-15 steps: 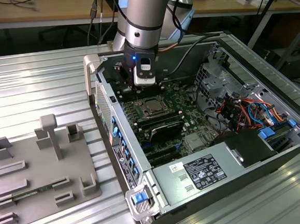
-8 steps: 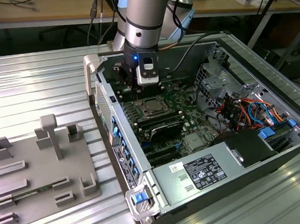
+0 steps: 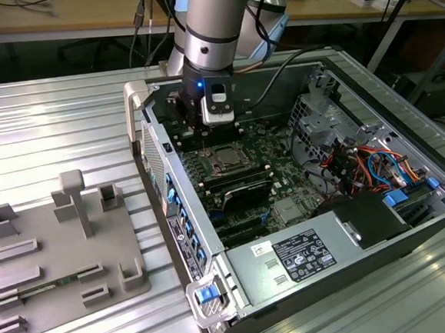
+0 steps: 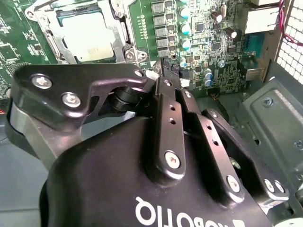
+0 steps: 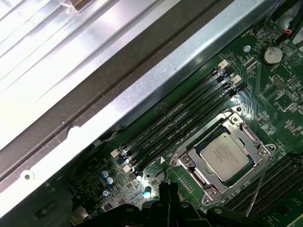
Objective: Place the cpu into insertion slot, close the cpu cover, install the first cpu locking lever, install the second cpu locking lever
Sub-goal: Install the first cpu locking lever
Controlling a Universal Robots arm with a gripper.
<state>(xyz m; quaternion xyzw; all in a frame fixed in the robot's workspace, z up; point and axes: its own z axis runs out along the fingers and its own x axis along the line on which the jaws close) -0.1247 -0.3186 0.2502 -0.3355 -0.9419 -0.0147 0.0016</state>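
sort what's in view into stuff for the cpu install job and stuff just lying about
For the job: cpu, cpu cover, locking lever, gripper.
Lying about: memory slots, power supply, coloured cables, grey plastic tray.

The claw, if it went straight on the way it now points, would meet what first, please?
Probably the green circuit board, at the patch of small capacitors just beside a corner of the socket, not the chip seated in it. The claw looks close above it, though depth is unclear.

Bright even light; glare whitens the table (image 5: 71,42).
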